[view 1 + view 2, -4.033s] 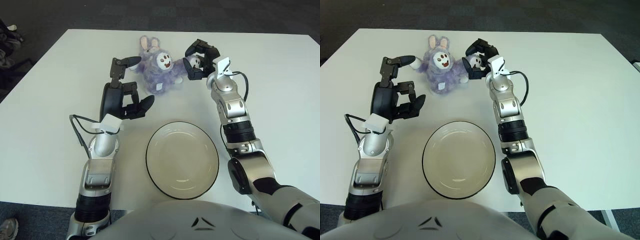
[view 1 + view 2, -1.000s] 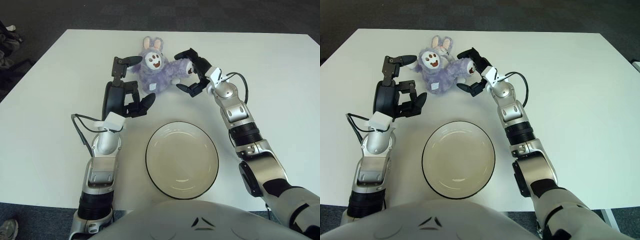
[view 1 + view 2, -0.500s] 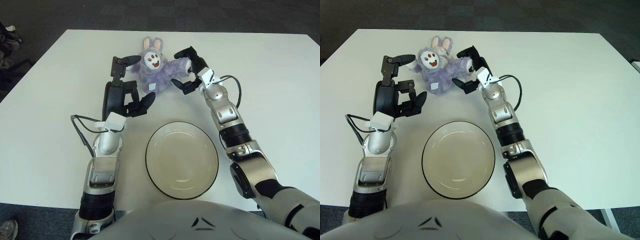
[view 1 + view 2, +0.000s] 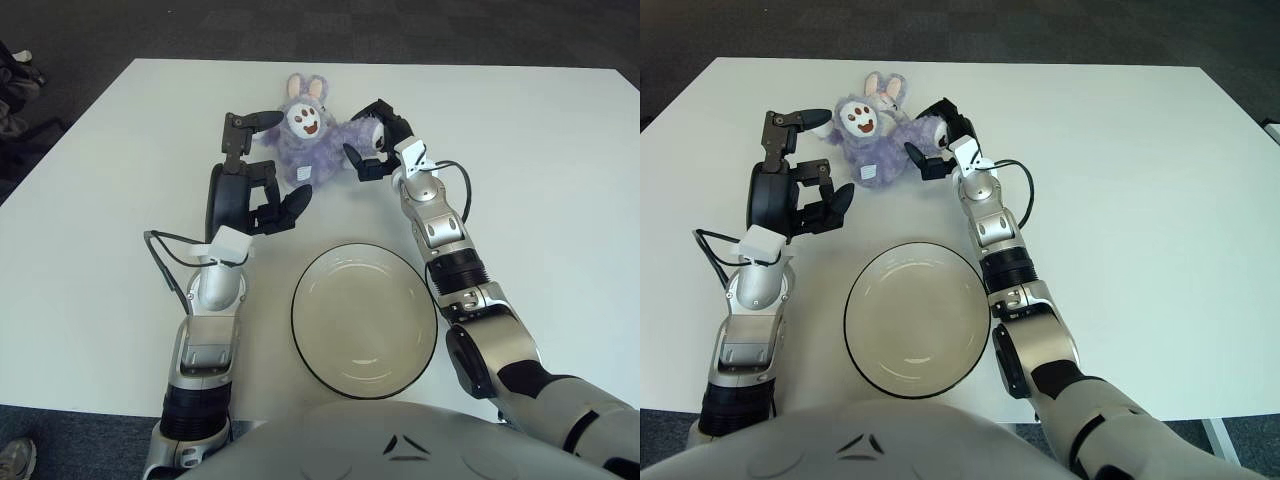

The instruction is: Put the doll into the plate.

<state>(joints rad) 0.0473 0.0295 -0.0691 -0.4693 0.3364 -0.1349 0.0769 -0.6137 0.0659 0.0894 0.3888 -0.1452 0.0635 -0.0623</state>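
A purple plush bunny doll (image 4: 312, 148) with a white face lies at the far middle of the white table. My right hand (image 4: 368, 138) is at the doll's right side, its black fingers (image 4: 383, 108) closing around the doll's right limb. On the doll's left my left hand (image 4: 272, 166) is held upright with fingers spread, one fingertip near the doll's arm and nothing held. A round cream plate (image 4: 365, 320) with a dark rim sits nearer to me, in front of the doll and between both arms; nothing lies in it.
The white table (image 4: 560, 200) stretches wide to the right and left of the arms. Dark carpet lies beyond the far edge. A cable (image 4: 160, 260) loops from my left forearm.
My right hand has moved left against the doll and its fingers have opened a little and are now closing around the doll's limb. The doll has barely shifted. The left hand has stayed put.
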